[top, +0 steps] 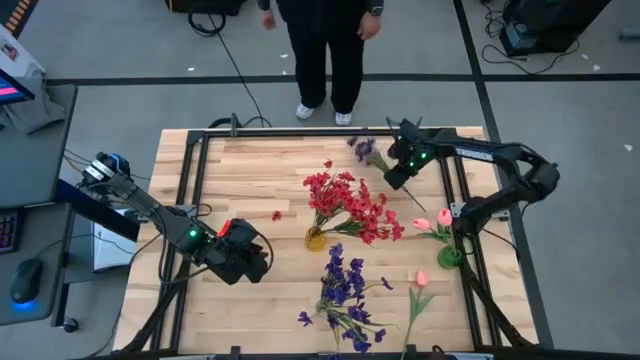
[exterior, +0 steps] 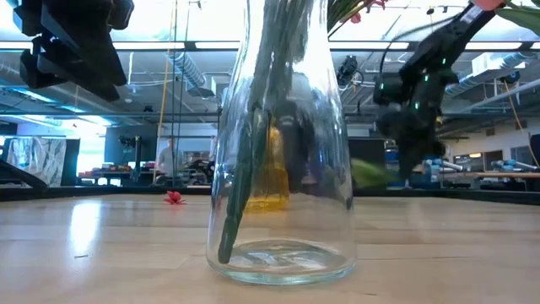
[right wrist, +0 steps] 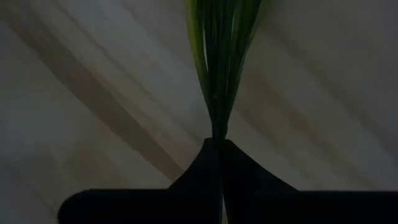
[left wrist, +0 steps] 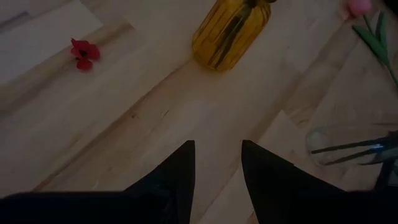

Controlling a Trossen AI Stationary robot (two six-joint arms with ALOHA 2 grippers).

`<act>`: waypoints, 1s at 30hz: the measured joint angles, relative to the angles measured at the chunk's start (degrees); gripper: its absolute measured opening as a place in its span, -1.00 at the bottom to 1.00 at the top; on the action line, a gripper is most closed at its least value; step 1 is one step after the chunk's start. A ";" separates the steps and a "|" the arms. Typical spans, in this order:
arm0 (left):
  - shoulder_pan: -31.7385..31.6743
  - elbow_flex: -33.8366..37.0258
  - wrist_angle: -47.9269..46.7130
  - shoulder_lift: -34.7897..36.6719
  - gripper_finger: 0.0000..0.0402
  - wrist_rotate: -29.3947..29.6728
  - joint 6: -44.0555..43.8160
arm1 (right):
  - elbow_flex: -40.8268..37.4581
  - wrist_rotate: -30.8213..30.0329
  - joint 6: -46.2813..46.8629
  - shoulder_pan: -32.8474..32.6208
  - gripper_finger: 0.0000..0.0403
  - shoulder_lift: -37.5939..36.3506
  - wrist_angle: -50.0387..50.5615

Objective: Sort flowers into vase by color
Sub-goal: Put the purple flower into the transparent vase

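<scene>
Toward one o'clock on the worktop, I see my right gripper clamped on a purple sprig's green stem. Red flowers fill the yellow vase at centre. My left gripper, fingers apart, hovers at eight o'clock.

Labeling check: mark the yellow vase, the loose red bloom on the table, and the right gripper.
yellow vase (left wrist: 231,34): left wrist view, glass body.
loose red bloom (left wrist: 83,52): left wrist view, petals.
right gripper (right wrist: 219,144): right wrist view, fingertips shut on green stem (right wrist: 219,81).
</scene>
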State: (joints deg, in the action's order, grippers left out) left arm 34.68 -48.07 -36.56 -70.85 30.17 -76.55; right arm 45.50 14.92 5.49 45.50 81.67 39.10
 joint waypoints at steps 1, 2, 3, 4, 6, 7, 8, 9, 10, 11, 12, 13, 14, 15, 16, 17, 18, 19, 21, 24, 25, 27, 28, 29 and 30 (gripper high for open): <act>0.00 0.02 -0.20 0.00 -0.33 0.16 0.00 | 0.94 0.08 0.09 0.22 -0.97 -1.50 0.74; 0.00 0.02 -0.40 0.00 -0.33 0.22 0.00 | 2.11 0.17 0.06 0.48 -0.97 -3.09 1.66; -0.02 0.02 -0.54 0.00 -0.33 0.24 0.00 | 3.34 0.15 0.03 0.74 -0.97 -4.72 2.67; -0.02 0.02 -0.63 0.00 -0.33 0.25 0.00 | 4.70 0.24 -0.06 0.94 -0.97 -6.22 3.67; -0.02 0.02 -0.70 0.00 -0.33 0.28 0.01 | 7.61 1.48 -0.34 1.47 -0.97 -9.08 5.09; -0.02 0.02 -0.73 0.00 -0.33 0.40 0.02 | 9.24 2.07 -0.28 1.63 -0.97 -10.54 5.93; -0.02 0.02 -0.76 0.00 -0.33 0.65 0.02 | 10.95 2.85 0.04 1.84 -0.97 -11.84 6.47; -0.02 0.02 -0.72 0.00 -0.33 0.90 0.02 | 12.65 3.42 0.53 2.06 -0.97 -13.06 6.93; -0.02 0.02 -0.72 0.00 -0.33 1.39 0.02 | 14.35 4.00 0.82 2.27 -0.97 -14.22 7.62; -0.04 0.02 -0.74 0.00 -0.33 1.69 0.03 | 16.08 4.70 0.95 2.38 -0.97 -15.18 8.39; -0.04 0.02 -0.72 0.00 -0.33 1.90 0.02 | 17.83 5.14 1.01 2.38 -0.97 -16.10 9.10; -0.04 0.02 -0.73 0.00 -0.33 2.16 0.04 | 19.52 5.30 1.30 2.40 -0.97 -16.96 9.62; -0.04 0.02 -0.74 0.00 -0.33 2.37 0.03 | 21.19 5.59 1.52 2.38 -0.97 -17.77 10.19; -0.07 0.02 -0.72 0.00 -0.33 2.56 0.04 | 22.80 6.12 1.91 2.38 -0.97 -18.45 10.74; -0.14 0.02 -0.73 0.00 -0.33 2.70 0.04 | 24.33 6.67 2.37 2.38 -0.97 -19.02 11.17; -0.17 0.02 -0.78 0.00 -0.33 2.72 0.04 | 25.68 7.55 2.76 2.38 -0.97 -19.58 11.28; -0.17 0.02 -0.78 0.00 -0.33 2.74 0.04 | 26.85 8.56 3.44 2.38 -0.97 -20.06 11.34; -0.17 0.02 -0.76 0.00 -0.33 2.74 0.04 | 27.92 9.78 4.33 2.38 -0.97 -20.54 11.27; -0.17 0.02 -0.77 0.00 -0.33 2.76 0.04 | 29.68 12.64 6.22 2.36 -0.97 -21.51 10.83; -0.17 0.02 -0.74 0.00 -0.33 2.76 0.04 | 31.42 16.83 8.52 1.81 -0.97 -22.84 9.80; -0.17 0.02 -0.74 0.00 -0.33 2.74 0.04 | 31.89 17.95 9.18 1.44 -0.97 -23.29 9.33; -0.17 0.02 -0.72 0.00 -0.33 2.75 0.04 | 32.41 19.92 10.90 0.48 -0.97 -24.34 7.74; -0.17 0.02 -0.73 0.00 -0.33 2.75 0.04 | 32.43 20.93 12.16 -0.16 -0.97 -25.03 6.18; -0.17 0.02 -0.73 0.00 -0.33 2.75 0.04 | 32.43 21.78 13.52 -0.89 -0.97 -25.62 4.47; -0.17 0.02 -0.72 0.00 -0.33 2.75 0.04 | 32.43 22.60 14.84 -1.71 -0.97 -26.20 2.77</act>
State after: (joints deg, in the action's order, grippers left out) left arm 34.50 -48.05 -37.28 -70.85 32.92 -76.51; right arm 77.93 37.52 20.32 43.80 55.47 41.87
